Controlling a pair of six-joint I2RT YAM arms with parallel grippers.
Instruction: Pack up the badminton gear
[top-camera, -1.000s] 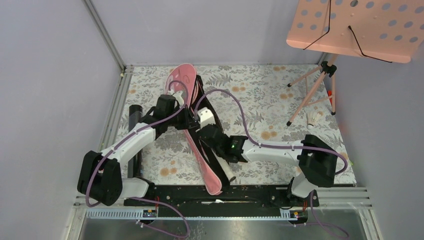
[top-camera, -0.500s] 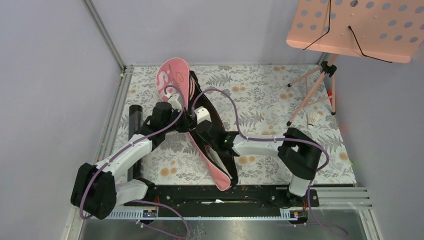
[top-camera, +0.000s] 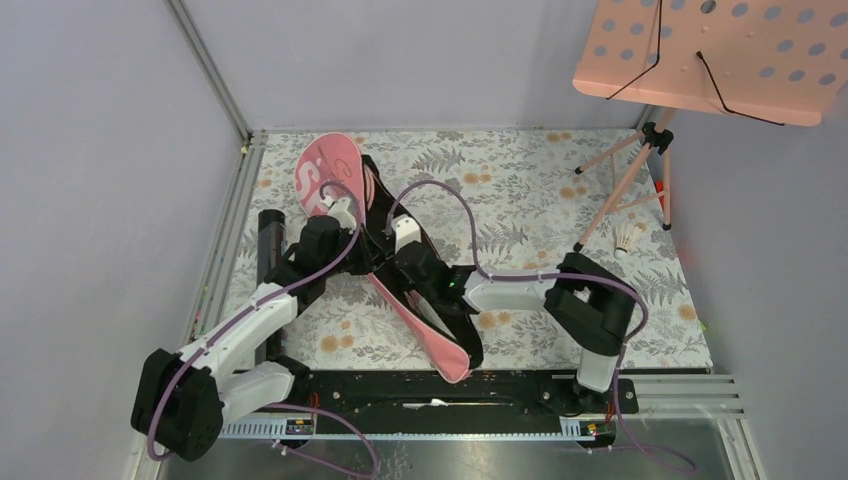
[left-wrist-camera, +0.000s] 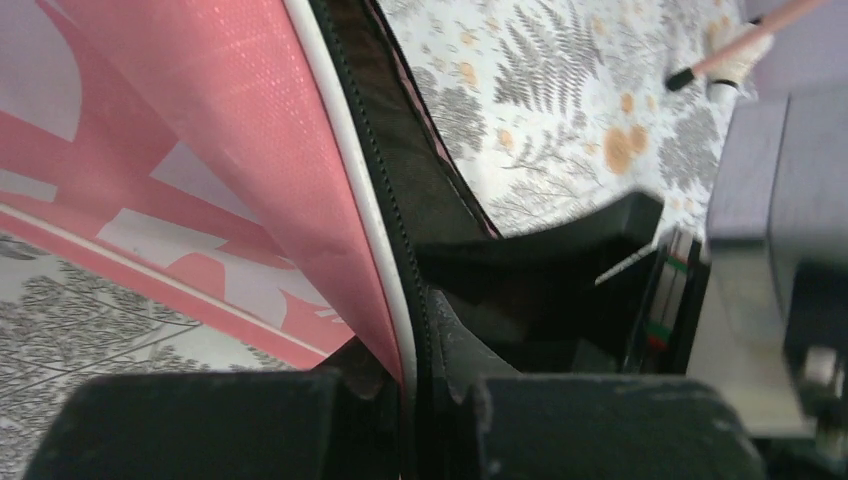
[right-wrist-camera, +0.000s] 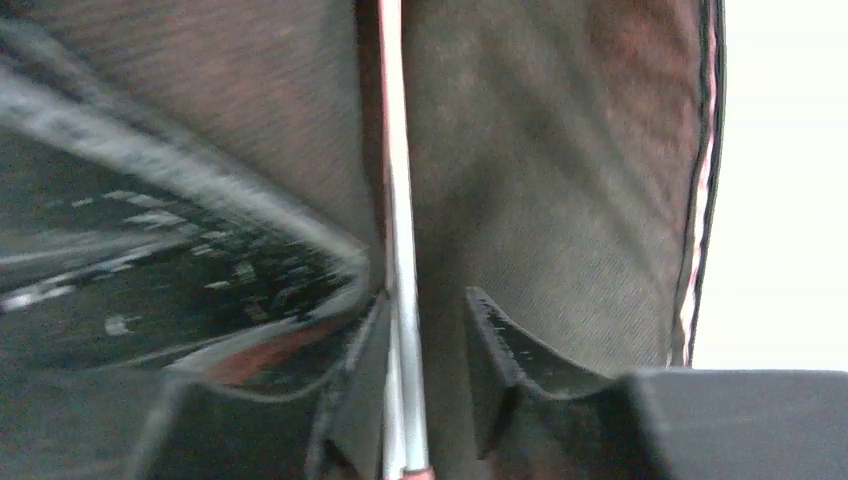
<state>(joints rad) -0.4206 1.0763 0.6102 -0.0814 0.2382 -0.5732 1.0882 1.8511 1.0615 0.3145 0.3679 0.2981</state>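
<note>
Left jaws clamped on racket bag (top-camera: 322, 172), right jaws apart astride racket shaft inside it, shuttlecock (top-camera: 628, 238) beside music stand (top-camera: 700, 60) legs

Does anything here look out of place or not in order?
One shuttlecock lies alone at the right, beside the foot of the music stand, far from the racket bag in the middle.

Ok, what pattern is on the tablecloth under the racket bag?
White tablecloth printed with grey fern leaves and orange flowers; the top external view shows it best.
</note>
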